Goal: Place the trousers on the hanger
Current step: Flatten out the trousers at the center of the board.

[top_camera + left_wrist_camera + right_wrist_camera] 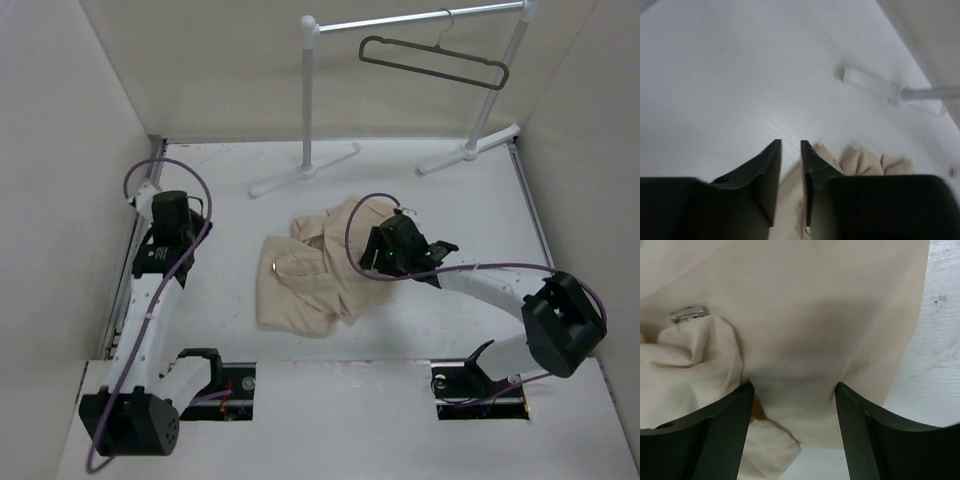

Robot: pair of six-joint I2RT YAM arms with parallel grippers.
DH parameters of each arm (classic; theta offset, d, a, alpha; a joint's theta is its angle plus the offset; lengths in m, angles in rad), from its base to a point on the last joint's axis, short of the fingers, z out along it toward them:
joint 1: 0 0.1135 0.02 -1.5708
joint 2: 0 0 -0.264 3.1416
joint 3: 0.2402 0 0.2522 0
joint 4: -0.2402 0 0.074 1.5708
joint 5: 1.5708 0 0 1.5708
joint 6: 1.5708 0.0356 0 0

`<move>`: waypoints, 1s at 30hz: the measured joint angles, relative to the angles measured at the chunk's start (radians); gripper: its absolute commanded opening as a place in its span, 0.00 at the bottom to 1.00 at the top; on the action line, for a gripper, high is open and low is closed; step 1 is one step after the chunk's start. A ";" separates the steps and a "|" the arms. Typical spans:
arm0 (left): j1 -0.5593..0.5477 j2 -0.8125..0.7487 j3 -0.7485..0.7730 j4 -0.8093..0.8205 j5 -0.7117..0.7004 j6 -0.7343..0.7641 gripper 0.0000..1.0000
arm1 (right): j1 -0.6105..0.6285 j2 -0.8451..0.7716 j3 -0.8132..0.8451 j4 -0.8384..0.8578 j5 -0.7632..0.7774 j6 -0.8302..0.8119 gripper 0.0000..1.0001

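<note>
The beige trousers (315,270) lie crumpled in the middle of the table, and their metal waist button (688,313) shows among the folds. The dark hanger (435,60) hangs by its hook on the white rail at the back right. My right gripper (380,255) is low over the right side of the trousers. Its fingers stand open (793,385) with smooth cloth (805,340) spread under and between them, and nothing is pinched. My left gripper (190,218) is off to the left, apart from the cloth. In its wrist view the left gripper (791,142) has its jaws almost together and empty, with cloth (865,162) beyond them.
The white garment rail (310,90) stands at the back on two feet (305,170) (470,150), and one foot (875,87) shows in the left wrist view. Pale walls close in the table (230,200) on the left, right and back.
</note>
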 measured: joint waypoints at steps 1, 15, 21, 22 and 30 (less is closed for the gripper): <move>-0.051 0.040 -0.002 0.000 0.059 -0.011 0.38 | 0.013 -0.022 0.002 0.000 0.012 -0.003 0.75; -0.764 0.327 -0.251 0.197 0.014 -0.262 0.26 | 0.040 0.073 0.156 0.032 -0.056 -0.102 0.54; -0.713 0.398 -0.240 0.266 0.036 -0.263 0.05 | 0.049 0.100 0.156 0.015 -0.090 -0.101 0.07; -0.702 0.393 -0.235 0.266 0.037 -0.262 0.05 | 0.049 0.093 0.156 0.011 -0.093 -0.103 0.06; -0.532 0.019 -0.146 0.187 0.031 -0.237 0.05 | -0.007 -0.300 0.104 -0.068 -0.038 -0.089 0.04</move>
